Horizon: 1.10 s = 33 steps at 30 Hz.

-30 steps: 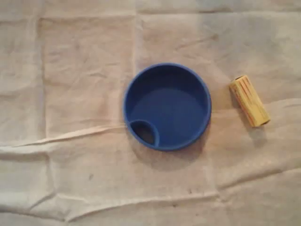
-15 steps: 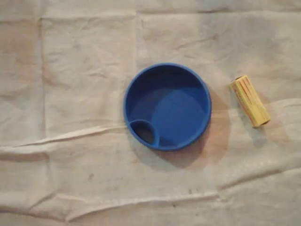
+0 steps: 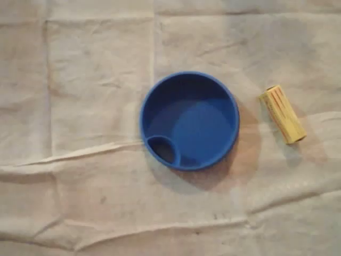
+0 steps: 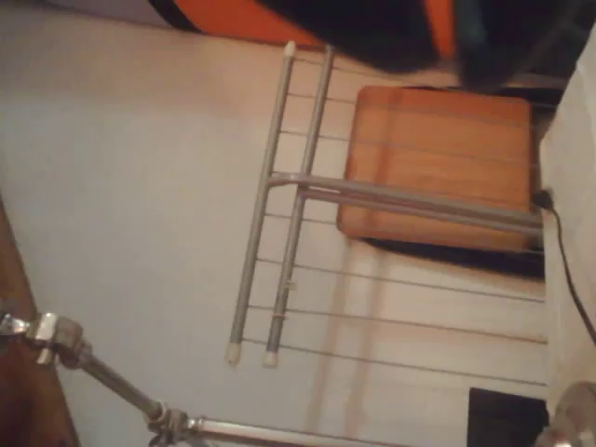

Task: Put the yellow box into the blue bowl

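In the overhead view a round blue bowl point(image 3: 189, 120) sits at the middle of the cloth, with a small oval pocket at its lower left rim. A yellow box point(image 3: 282, 114), long and narrow, lies on its side to the right of the bowl, a short gap away. The bowl holds nothing. In the wrist view a blurred orange and black part of the arm point(image 4: 372, 28) crosses the top edge, and its fingers cannot be made out. That view faces a pale wall, not the table.
A creased beige cloth point(image 3: 80, 106) covers the whole table, with raised folds along the lower part. The wrist view shows a metal wire rack point(image 4: 289, 196), a wooden board point(image 4: 438, 168) and a black cable point(image 4: 568, 270) against the wall.
Bowl and box have not moved. A faint shadow has spread over the cloth to the right of and below the bowl.
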Available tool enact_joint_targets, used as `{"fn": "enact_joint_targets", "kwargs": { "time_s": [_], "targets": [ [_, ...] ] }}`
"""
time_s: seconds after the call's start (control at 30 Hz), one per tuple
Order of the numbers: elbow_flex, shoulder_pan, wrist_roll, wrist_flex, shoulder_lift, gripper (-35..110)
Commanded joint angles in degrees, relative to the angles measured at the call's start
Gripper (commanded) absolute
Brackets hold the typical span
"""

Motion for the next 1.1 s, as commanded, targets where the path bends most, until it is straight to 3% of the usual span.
{"fn": "enact_joint_targets", "kwargs": {
  "time_s": [0.0, 0.23, 0.47, 0.7, 1.07],
  "targets": [
    [-0.2, -0.6, -0.4, 0.0, 2.0, 0],
    [0.8, -0.6, -0.6, -1.1, -6.3, 0],
    [2.1, -0.8, -3.5, -12.7, -27.0, 0],
    [2.0, -8.9, -22.1, -23.4, -47.3, 0],
    [1.0, -9.7, -58.1, -37.4, -72.9, 0]
  ]
}}
